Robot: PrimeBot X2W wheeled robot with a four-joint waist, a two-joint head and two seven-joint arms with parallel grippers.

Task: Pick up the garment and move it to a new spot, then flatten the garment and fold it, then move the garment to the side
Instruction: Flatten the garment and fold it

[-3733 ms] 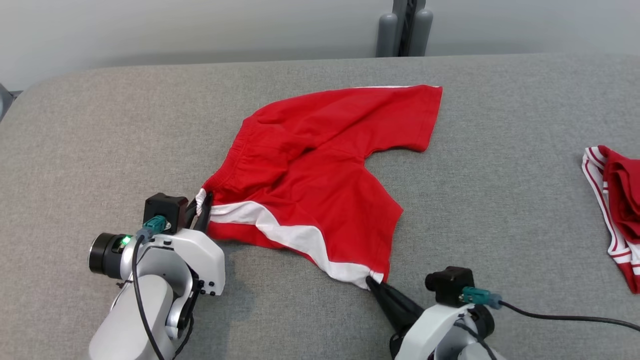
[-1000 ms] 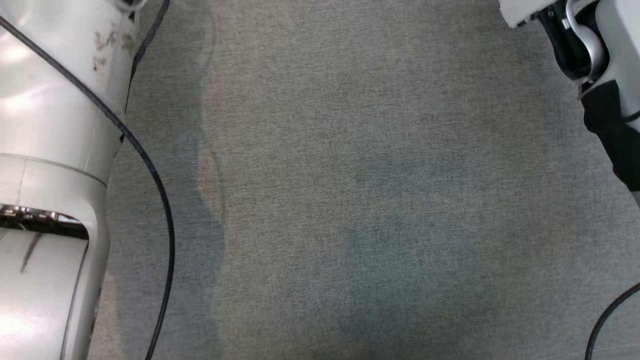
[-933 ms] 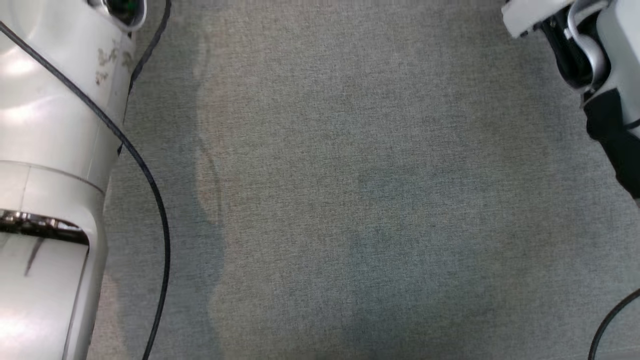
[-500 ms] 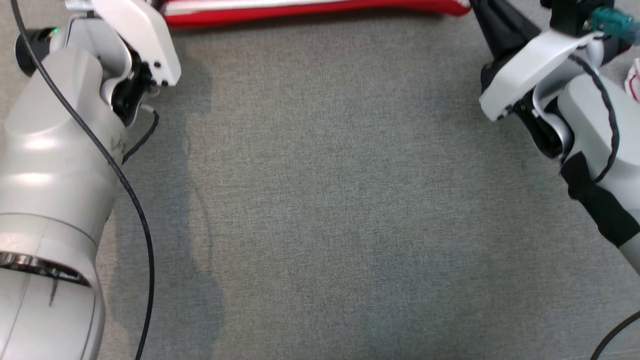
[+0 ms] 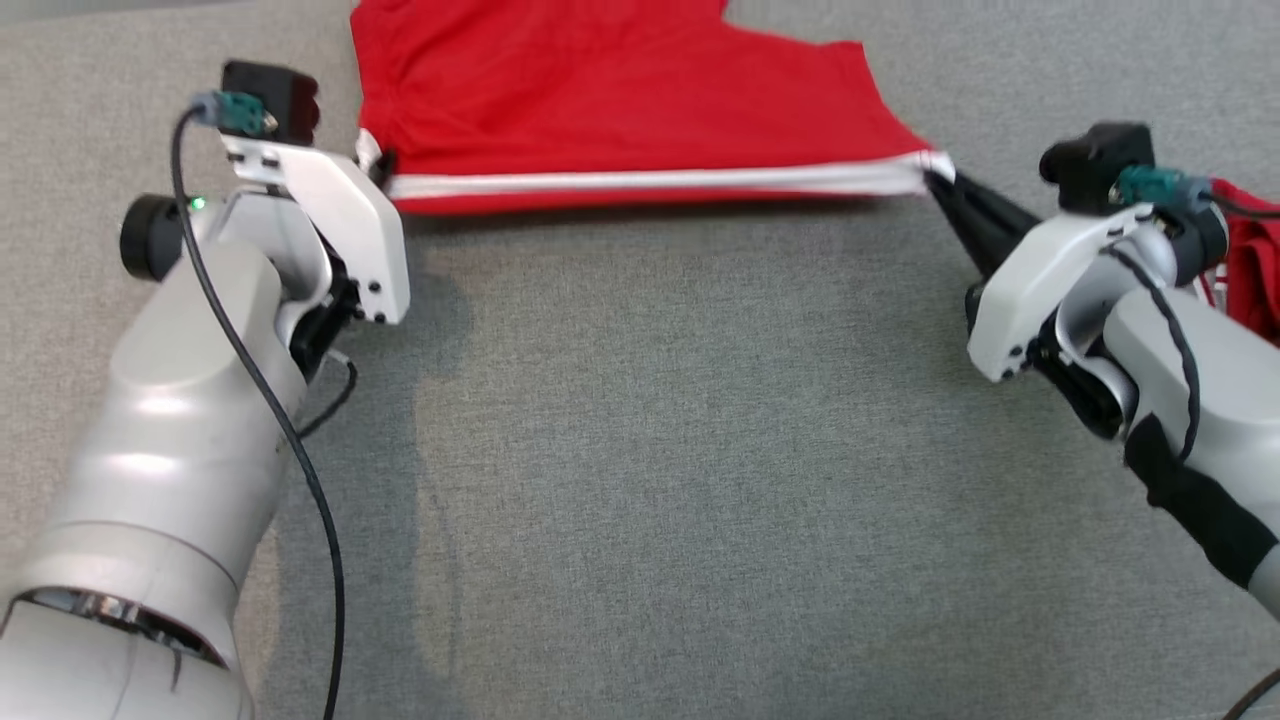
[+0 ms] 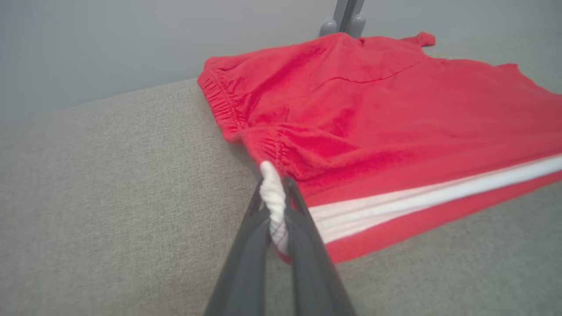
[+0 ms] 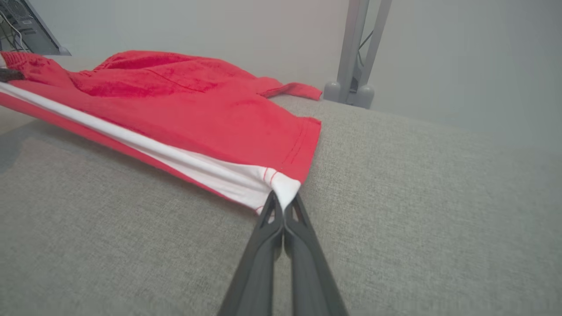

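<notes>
There are two red clothes: one garment (image 5: 620,90) and one more red cloth (image 5: 1255,265) at the right edge of the head view. There are two grippers, the left gripper (image 6: 274,193) and the right gripper (image 7: 283,204), and each has two dark fingers (image 6: 246,263). There are two pale arms, a left arm (image 5: 180,400) and a right arm (image 5: 1190,360), and each carries one small black box (image 5: 270,95) and one teal plug (image 5: 235,110), so two boxes and two plugs. There is one green light (image 5: 197,204), one gray table (image 5: 650,450) and one gray stand (image 7: 355,44) with two round feet (image 7: 364,94)
</notes>
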